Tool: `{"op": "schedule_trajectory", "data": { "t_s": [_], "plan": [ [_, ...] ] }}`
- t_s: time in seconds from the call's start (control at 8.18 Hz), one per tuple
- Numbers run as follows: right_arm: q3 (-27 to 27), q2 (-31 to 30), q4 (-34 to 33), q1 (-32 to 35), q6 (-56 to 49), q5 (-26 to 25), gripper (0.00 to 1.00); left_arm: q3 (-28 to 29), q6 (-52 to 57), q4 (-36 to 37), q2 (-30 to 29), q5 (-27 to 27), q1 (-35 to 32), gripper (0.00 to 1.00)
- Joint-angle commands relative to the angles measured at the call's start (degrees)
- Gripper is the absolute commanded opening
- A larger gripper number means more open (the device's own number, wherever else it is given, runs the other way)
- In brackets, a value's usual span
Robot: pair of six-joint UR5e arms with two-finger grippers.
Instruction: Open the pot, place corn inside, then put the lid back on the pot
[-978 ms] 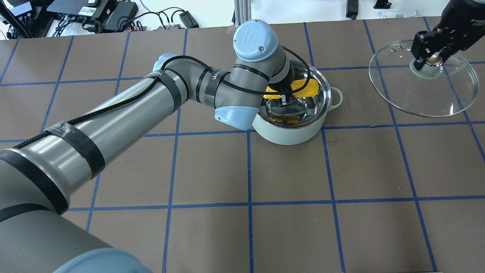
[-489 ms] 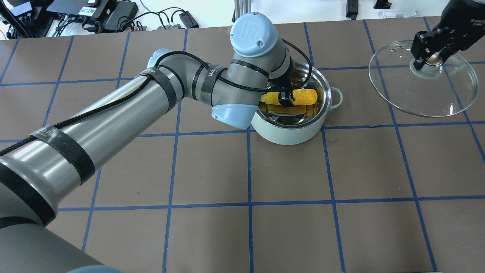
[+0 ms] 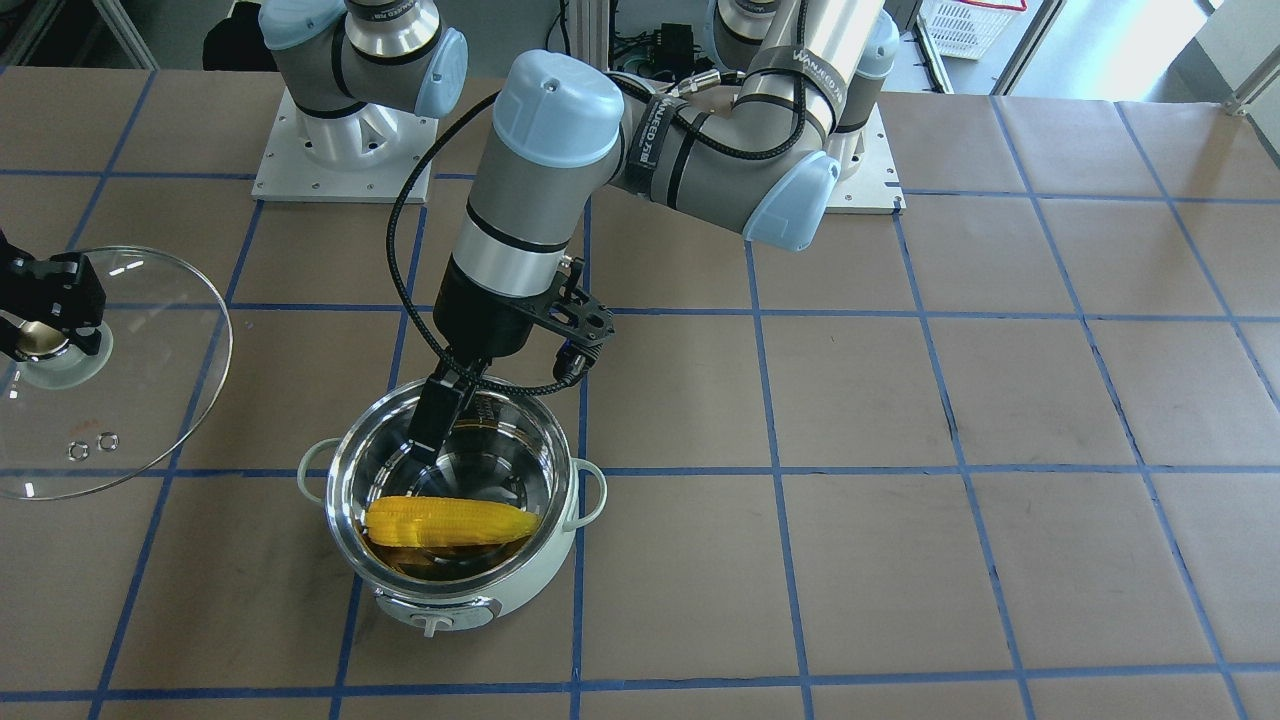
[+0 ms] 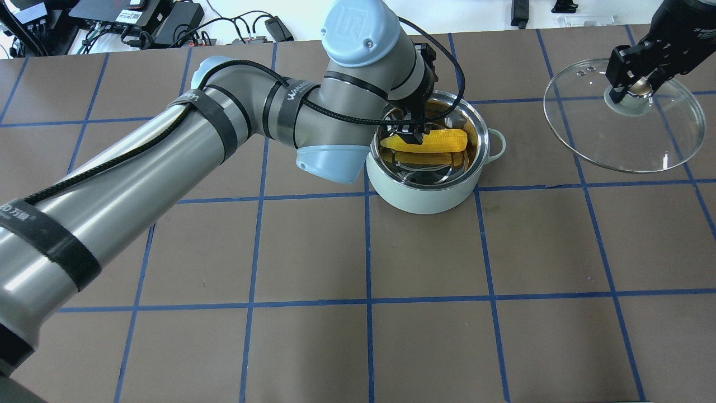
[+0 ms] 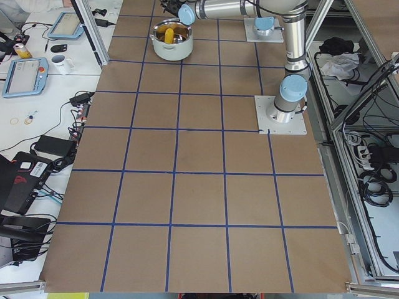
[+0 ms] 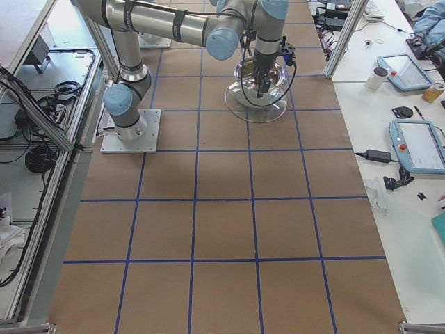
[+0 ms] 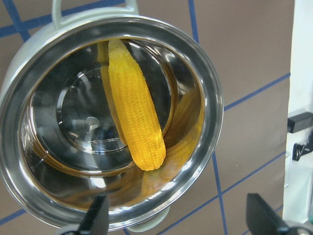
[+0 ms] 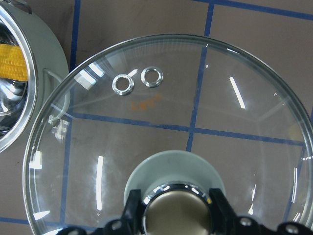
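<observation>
The left hand hangs just over the open pot with its fingers spread wide and nothing between them. The corn lies directly below it inside the pot, on its side across the steel bottom. The right hand, well apart from the left one, is clamped around the knob of the lid, which spreads out beneath it over the surface beside the pot.

A pale-blue round plastic joint cap bears no letters. A black fabric cable strap reads "WANEED".
</observation>
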Motion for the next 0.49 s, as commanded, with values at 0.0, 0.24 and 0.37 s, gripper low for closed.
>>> {"op": "schedule_trajectory", "data": {
  "t_s": [0.0, 0.24, 0.37],
  "plan": [
    [0.0, 0.55, -0.19, 0.46, 2.71, 0.77, 0.03, 0.17, 22.76, -7.23, 3.39, -2.04, 4.15, 1.0],
    [-0.09, 0.38, -0.63, 3.17, 6.32, 0.69, 0.03, 0.18, 36.6, -13.14, 6.81, -1.95, 11.97, 1.0],
    [-0.52, 0.46, -0.81, 6.32, 11.12, 0.68, 0.03, 0.18, 43.53, -16.04, 8.04, -1.86, 14.96, 1.0]
  ]
}}
